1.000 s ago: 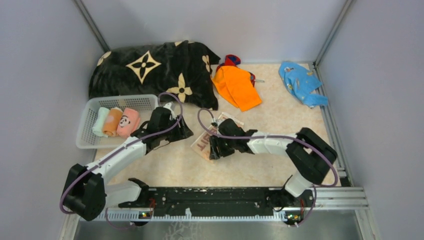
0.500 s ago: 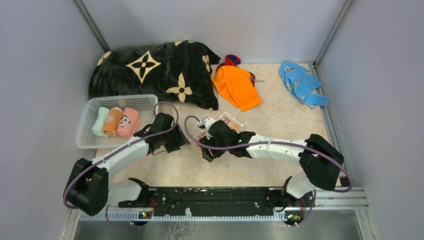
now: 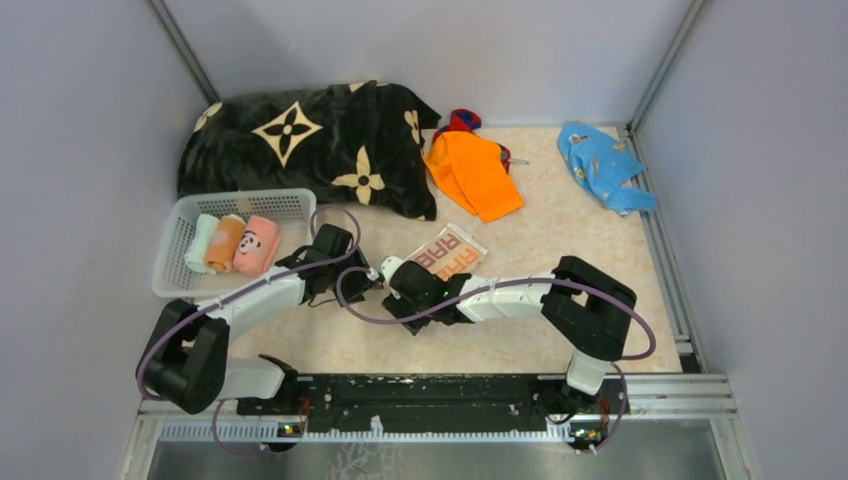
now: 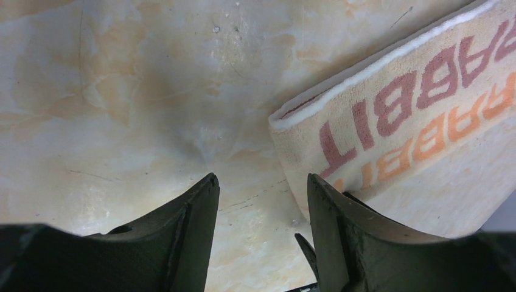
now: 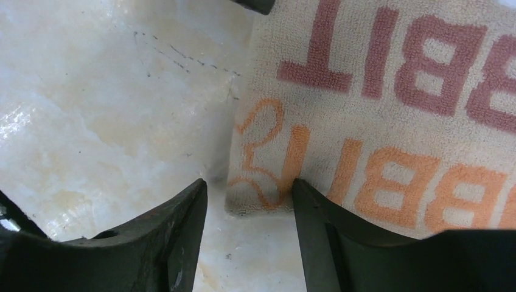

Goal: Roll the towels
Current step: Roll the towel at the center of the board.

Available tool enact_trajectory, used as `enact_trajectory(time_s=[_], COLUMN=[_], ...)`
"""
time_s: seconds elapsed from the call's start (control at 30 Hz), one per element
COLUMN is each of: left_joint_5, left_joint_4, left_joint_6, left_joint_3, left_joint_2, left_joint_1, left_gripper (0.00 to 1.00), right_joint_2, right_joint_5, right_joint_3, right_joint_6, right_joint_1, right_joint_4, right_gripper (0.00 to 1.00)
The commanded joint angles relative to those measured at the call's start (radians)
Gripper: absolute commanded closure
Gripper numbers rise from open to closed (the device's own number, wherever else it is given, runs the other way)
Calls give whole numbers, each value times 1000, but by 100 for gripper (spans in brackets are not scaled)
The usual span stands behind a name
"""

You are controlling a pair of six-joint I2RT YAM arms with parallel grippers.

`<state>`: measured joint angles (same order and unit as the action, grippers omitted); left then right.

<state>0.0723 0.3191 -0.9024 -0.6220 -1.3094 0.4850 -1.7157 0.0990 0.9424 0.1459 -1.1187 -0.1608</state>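
Note:
A beige towel printed "RABBIT" (image 3: pixel 448 252) lies folded flat mid-table. My left gripper (image 3: pixel 357 284) is open and empty just left of it; in the left wrist view (image 4: pixel 261 182) the towel's folded edge (image 4: pixel 414 115) lies beyond my right fingertip. My right gripper (image 3: pixel 400 290) is open at the towel's near-left corner; in the right wrist view (image 5: pixel 248 182) that corner (image 5: pixel 261 194) lies between the fingertips. An orange towel (image 3: pixel 475 175) lies loose at the back, over a red-and-teal one (image 3: pixel 462 120). Pale green (image 3: pixel 200 243), orange (image 3: pixel 224 243) and pink panda (image 3: pixel 257 245) rolls lie in a basket.
The white basket (image 3: pixel 175 285) stands at the left. A large black blanket with beige flowers (image 3: pixel 300 140) fills the back left. A blue printed cloth (image 3: pixel 603 165) lies at the back right. Metal rails edge the table at the right and front.
My right arm has swung left, off the towel to its near-left corner. The towel still lies where it was, lettering uncovered. My left gripper has shifted slightly nearer.

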Motion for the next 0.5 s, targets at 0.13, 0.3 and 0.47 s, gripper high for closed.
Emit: enact_trajectory(time_s=[0.13,0.3,0.47], left_joint_5=[22,33,46], left_joint_4=[-26,-29,-28], left_joint_6=[-46,-82,-116], left_joint_3=[-5,1,3], left_joint_2=[-27,-28,-26], left_joint_1=[-6,-6,-5], left_gripper=[39,39,39], right_joint_2=[-109,-106,-33], right_joint_5=[151,173,0], right_joint_3=[20,-15,-65], right_joint_6=[-24,25,58], right_joint_1=[-59,-59,-35], right_joint_4=[-56,-77,18], right_gripper=[53,71,84])
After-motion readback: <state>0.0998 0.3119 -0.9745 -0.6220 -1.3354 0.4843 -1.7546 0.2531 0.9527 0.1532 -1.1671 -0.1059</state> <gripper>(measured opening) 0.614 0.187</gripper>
